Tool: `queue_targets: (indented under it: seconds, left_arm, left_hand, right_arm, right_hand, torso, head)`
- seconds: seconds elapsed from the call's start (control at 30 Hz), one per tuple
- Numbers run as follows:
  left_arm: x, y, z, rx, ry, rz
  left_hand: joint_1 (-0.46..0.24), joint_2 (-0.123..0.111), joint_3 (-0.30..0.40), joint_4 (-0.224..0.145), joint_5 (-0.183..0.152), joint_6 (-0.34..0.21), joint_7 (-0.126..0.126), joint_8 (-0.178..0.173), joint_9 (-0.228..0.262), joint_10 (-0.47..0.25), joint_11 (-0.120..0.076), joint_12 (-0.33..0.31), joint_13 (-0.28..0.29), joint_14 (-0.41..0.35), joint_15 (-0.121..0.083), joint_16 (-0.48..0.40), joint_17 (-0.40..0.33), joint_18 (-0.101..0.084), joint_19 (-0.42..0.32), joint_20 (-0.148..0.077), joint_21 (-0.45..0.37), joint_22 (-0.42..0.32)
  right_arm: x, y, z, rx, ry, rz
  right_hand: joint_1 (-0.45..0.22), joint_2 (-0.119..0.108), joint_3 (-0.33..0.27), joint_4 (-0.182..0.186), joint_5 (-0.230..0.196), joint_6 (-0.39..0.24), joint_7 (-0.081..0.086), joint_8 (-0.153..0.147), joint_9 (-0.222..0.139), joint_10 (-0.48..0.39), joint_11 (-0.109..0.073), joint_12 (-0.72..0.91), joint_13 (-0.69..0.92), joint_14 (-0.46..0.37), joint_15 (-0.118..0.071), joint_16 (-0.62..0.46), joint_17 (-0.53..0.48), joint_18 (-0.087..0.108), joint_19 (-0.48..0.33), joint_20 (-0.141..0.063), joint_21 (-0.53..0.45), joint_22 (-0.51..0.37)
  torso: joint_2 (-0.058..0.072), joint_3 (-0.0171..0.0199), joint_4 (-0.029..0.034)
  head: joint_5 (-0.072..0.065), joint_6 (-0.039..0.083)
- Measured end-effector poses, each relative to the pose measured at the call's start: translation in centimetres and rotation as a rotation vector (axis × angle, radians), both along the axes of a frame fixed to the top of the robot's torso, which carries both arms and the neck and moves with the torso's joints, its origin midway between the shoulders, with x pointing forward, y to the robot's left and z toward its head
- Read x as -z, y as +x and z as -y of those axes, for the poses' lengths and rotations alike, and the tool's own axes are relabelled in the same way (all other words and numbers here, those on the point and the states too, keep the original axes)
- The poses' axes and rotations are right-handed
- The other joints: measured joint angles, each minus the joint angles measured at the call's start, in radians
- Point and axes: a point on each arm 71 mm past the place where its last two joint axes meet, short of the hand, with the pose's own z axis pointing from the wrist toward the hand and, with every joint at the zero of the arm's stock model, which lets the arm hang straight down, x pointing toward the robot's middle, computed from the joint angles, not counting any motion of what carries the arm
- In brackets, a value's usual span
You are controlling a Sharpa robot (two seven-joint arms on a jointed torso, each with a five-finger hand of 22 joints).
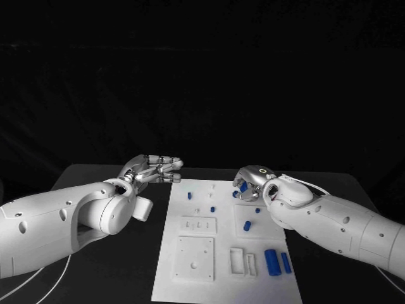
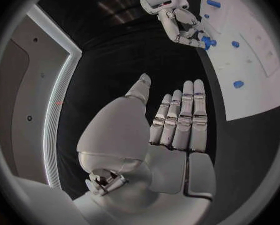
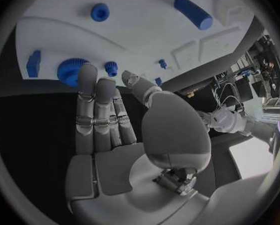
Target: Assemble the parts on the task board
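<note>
Board (image 1: 223, 253), white, lies in the middle of the black surface (image 1: 102, 266) with small blue pieces (image 1: 276, 261) scattered on it. The right robot hand (image 1: 250, 183) reaches over the far right end of the board, fingertips touching a blue gear (image 3: 72, 70); whether it grips the gear I cannot tell. The left robot hand (image 1: 154, 170) hovers just beside the board's far left corner, fingers extended together, holding nothing.

No readable text anywhere.
No letters, numbers, labels or brand marks legible on the task board (image 1: 223, 278), on the blue parts (image 1: 271, 261), or on either white arm.
</note>
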Motion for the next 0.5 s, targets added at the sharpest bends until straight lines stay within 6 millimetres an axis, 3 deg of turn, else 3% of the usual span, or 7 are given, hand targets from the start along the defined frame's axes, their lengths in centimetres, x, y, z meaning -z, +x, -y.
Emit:
queue_targets:
  seconds: [0.5]
  left_arm:
    - [0.02,0.07,-0.05,-0.003,0.001,0.000]
  left_hand:
    - [-0.004,-0.004,0.005,0.006,0.000,0.000,0.000,0.000,0.000,-0.007,0.000,0.000,0.000,0.000,0.000,0.000,0.000,0.000,0.000,0.000,0.004,0.000]
  right_arm:
    - [0.24,0.27,0.24,0.015,-0.012,0.001]
  right_hand:
    - [0.000,0.000,0.039,0.000,-0.016,0.015,-0.004,0.000,0.000,0.015,-0.007,0.000,0.000,0.000,0.000,0.013,-0.003,-0.003,0.016,-0.006,-0.035,0.064]
  torso:
    - [0.026,-0.0019,0.0047]
  head:
    - [-0.001,0.010]
